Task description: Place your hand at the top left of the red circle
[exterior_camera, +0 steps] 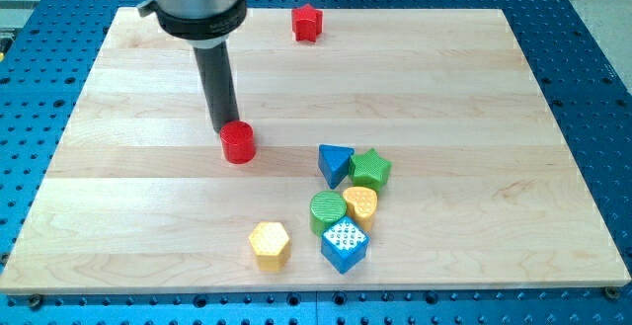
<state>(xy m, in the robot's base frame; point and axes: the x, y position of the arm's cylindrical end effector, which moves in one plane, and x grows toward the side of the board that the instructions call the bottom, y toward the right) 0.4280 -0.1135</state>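
The red circle [237, 142], a short red cylinder, stands on the wooden board left of centre. My tip [224, 128] is at the lower end of the dark rod, right at the red circle's upper left edge, touching or almost touching it. The rod rises from there toward the view's top left.
A red star [307, 23] sits near the board's top edge. A cluster lies right of centre toward the bottom: blue triangle [334, 163], green star [370, 168], green circle [328, 211], yellow block [360, 204], blue cube [344, 245]. A yellow hexagon [269, 244] is at the cluster's left.
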